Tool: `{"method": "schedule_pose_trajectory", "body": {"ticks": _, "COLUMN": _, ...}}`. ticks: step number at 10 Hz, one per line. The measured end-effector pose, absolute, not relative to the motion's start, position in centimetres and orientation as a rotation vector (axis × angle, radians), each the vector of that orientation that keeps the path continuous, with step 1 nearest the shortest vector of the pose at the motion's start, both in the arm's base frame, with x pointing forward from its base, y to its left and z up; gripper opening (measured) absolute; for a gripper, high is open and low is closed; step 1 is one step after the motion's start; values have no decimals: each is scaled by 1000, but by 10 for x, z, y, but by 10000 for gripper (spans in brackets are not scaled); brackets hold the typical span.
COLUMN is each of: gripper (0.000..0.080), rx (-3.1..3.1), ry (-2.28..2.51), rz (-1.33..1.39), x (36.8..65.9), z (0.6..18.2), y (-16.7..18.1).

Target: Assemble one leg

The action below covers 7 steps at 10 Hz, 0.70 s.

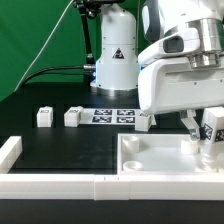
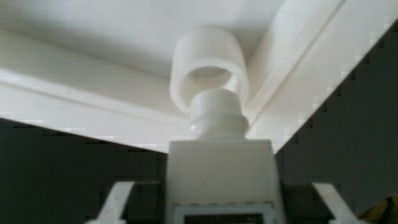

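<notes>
My gripper (image 1: 205, 130) hangs at the exterior view's right, over the large white tray (image 1: 160, 158). It is shut on a leg (image 1: 213, 128), a small white block with a black-and-white tag. In the wrist view the leg (image 2: 222, 165) fills the middle between my fingers (image 2: 121, 200), and its round peg end (image 2: 214, 108) points at the tray's round corner socket (image 2: 214, 62). The peg tip sits right at the socket's rim; whether it has gone in I cannot tell.
Three more legs (image 1: 44, 117) (image 1: 72, 117) (image 1: 146, 121) lie in a row on the black table beside the marker board (image 1: 108, 115). White border rails (image 1: 10, 150) (image 1: 60, 185) edge the table's left and front. The arm's white base (image 1: 112, 60) stands behind.
</notes>
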<state>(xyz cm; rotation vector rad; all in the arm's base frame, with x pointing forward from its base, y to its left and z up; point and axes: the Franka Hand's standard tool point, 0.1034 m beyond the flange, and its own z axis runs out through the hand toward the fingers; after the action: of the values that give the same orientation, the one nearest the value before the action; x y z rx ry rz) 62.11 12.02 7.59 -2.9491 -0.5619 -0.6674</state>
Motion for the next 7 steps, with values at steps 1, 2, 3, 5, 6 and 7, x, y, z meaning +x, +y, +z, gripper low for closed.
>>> {"method": "schedule_pose_trajectory", "body": {"ticks": 1, "gripper": 290, "rx": -2951, "ry": -560, "rz": -666, "x": 621, "z": 75, "y": 119}}
{"method": "schedule_pose_trajectory", "body": {"ticks": 2, "gripper": 290, "rx": -2951, "ry": -560, "rz": -663, "x": 620, "z": 73, "y": 119}}
{"method": "schedule_pose_trajectory", "body": {"ticks": 3, "gripper": 290, "rx": -2951, "ry": -560, "rz": -658, "x": 619, "z": 70, "y": 120}}
{"method": "schedule_pose_trajectory", "body": {"ticks": 5, "gripper": 290, "rx": -2951, "ry": -562, "rz": -650, "x": 617, "z": 66, "y": 121}}
{"method": "schedule_pose_trajectory", "body": {"ticks": 6, "gripper": 290, "rx": -2951, "ry": -562, "rz": -647, "x": 617, "z": 65, "y": 121}}
{"method": "schedule_pose_trajectory", "body": {"ticks": 7, "gripper": 290, "rx": -2952, "ry": -562, "rz": -644, "x": 616, "z": 63, "y": 121}}
